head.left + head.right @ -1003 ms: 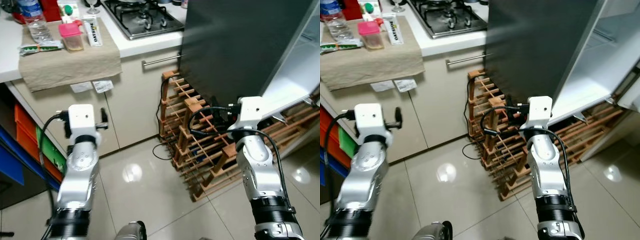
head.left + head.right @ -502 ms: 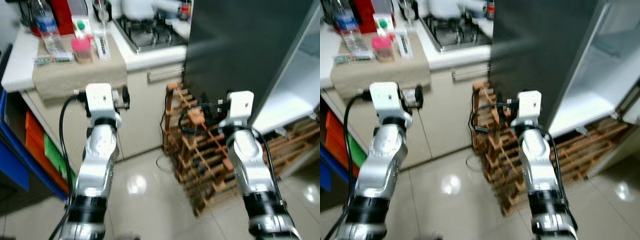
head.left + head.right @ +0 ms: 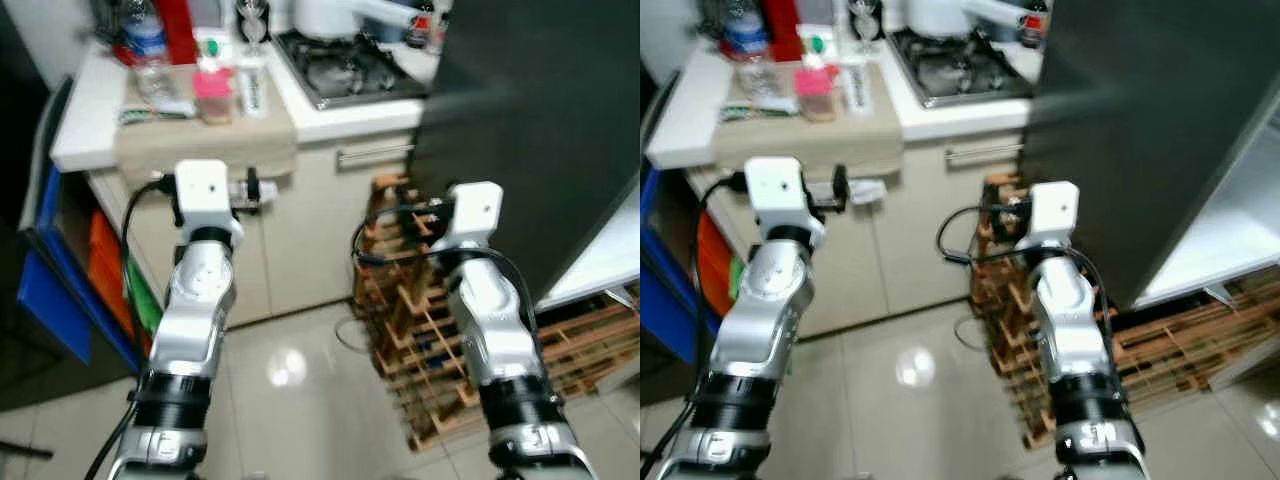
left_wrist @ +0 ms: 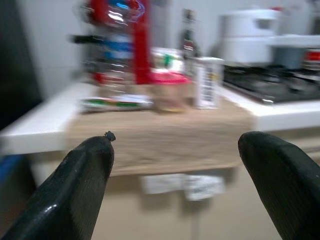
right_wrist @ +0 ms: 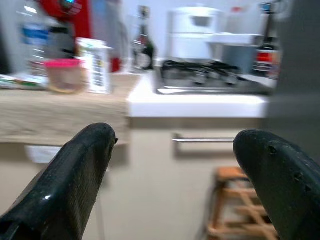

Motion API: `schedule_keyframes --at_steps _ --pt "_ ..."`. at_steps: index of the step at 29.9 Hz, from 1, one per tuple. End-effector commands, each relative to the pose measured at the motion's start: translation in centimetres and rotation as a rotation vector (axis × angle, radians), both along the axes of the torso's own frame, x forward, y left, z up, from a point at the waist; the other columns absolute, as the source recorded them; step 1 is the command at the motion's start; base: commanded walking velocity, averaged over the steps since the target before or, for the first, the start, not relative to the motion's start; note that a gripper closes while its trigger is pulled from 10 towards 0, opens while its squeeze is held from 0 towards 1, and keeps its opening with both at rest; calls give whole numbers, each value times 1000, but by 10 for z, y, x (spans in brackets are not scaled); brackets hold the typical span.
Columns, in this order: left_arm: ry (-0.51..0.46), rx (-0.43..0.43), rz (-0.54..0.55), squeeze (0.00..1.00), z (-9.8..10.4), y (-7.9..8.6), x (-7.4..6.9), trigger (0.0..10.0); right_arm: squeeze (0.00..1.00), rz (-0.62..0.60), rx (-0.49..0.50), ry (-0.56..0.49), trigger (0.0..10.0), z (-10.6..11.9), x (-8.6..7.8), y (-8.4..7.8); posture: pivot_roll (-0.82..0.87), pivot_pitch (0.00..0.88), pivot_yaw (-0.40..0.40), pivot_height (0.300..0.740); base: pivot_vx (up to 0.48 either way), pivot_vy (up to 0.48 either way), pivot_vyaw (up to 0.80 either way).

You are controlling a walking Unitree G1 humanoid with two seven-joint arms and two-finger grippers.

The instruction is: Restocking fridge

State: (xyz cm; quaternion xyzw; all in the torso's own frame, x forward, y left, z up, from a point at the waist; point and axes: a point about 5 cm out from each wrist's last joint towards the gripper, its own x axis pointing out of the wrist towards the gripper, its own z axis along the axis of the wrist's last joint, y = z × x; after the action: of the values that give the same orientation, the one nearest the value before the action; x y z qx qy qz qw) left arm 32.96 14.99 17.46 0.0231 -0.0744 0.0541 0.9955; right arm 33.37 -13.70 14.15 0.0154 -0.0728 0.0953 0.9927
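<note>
Left gripper [image 4: 175,165]: fingers spread wide, holding nothing, raised before the counter [image 3: 75,150] front edge. Right gripper [image 5: 175,165]: likewise wide apart, unladen, by the wine rack [image 3: 420,350]. Stock on the cloth [image 3: 200,150] near counter's left front corner: water bottle [image 3: 148,55], pink-lidded jar [image 3: 212,95], upright carton [image 3: 250,88]. Ahead of and above left gripper, the nearer arm. Fridge [image 3: 530,150] at right.

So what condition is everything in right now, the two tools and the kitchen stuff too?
left tool: open, empty, facing the counter
right tool: open, empty, short of the drawer handle
water bottle: upright on the cloth
pink-lidded container: upright, lid on
white carton: upright beside the container
fridge door: swung open
beige cloth: draped over the counter edge
</note>
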Motion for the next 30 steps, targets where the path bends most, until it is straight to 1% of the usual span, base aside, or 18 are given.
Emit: schedule_keyframes --at_steps 1,2,4,5,8,10,12,13,15,16,18,19,20,21,23,25,28,30 --pt "-22 1 -41 0 6 -9 2 10000 43 -29 11 -16 10000 3 -1 -9 -72 0 17 740 0 0 0" --pt "-24 -2 -45 0 6 -10 2 10000 75 -31 13 -29 10000 5 -2 -10 -75 0 19 740 0 0 0" --pt "-28 -1 -53 0 6 -12 1 10000 106 -36 -2 -41 10000 6 -2 -11 -77 0 19 740 0 0 262" --pt "-30 -7 -60 0 7 -14 1 10000 153 -39 3 -43 10000 7 -2 -11 -78 0 18 740 0 0 525" --pt "-31 -5 -68 0 7 -15 2 10000 157 -52 9 -39 10000 7 -2 -11 -79 0 16 740 0 0 525" --pt "-47 -2 -110 0 11 -18 4 10000 82 -91 8 -27 10000 6 -1 -16 -77 0 11 740 0 0 344" --pt "-55 -2 -125 0 13 -19 5 10000 63 -103 -4 -32 10000 7 -1 -18 -77 0 11 740 0 0 0" --pt "-53 -5 -138 0 14 -20 6 10000 0 -120 -9 -34 10000 7 -1 -20 -77 0 11 740 0 0 0" --pt "-51 -8 -147 0 14 -21 6 10000 0 -132 -11 -34 10000 7 -1 -22 -77 0 11 740 0 0 0" --pt "-49 -15 -165 0 14 -23 6 10000 0 -155 -29 -35 10000 7 0 -24 -78 0 14 740 0 0 0" --pt "-49 -15 -165 0 14 -23 6 10000 0 -155 -29 -35 10000 7 0 -24 -78 0 14 740 0 0 0" --pt "-46 -48 -165 0 14 -23 6 10000 0 -150 -40 -66 10000 10 -2 -23 -79 0 16 740 454 0 0" --pt "-50 -45 -155 0 15 -22 6 10000 0 -143 -45 -91 10000 13 -3 -21 -79 0 16 740 454 0 0" --pt "-50 -45 -155 0 15 -22 6 10000 0 -143 -45 -91 10000 13 -3 -21 -79 0 16 740 454 0 0" --pt "-92 -39 -143 0 24 -20 8 10000 0 -126 -63 -159 10000 24 -6 -15 -78 0 18 740 454 0 0" --pt "-132 -41 -139 0 32 -19 8 10000 0 -122 -49 -199 10000 33 -6 -12 -78 0 19 740 454 0 0" --pt "-153 -34 -149 0 36 -21 9 10000 0 -123 -37 -214 10000 39 -4 -10 -77 0 19 740 454 0 0" --pt "-144 -30 -157 0 35 -23 10 10000 0 -132 -20 -192 10000 37 -1 -12 -77 0 19 740 454 0 0"
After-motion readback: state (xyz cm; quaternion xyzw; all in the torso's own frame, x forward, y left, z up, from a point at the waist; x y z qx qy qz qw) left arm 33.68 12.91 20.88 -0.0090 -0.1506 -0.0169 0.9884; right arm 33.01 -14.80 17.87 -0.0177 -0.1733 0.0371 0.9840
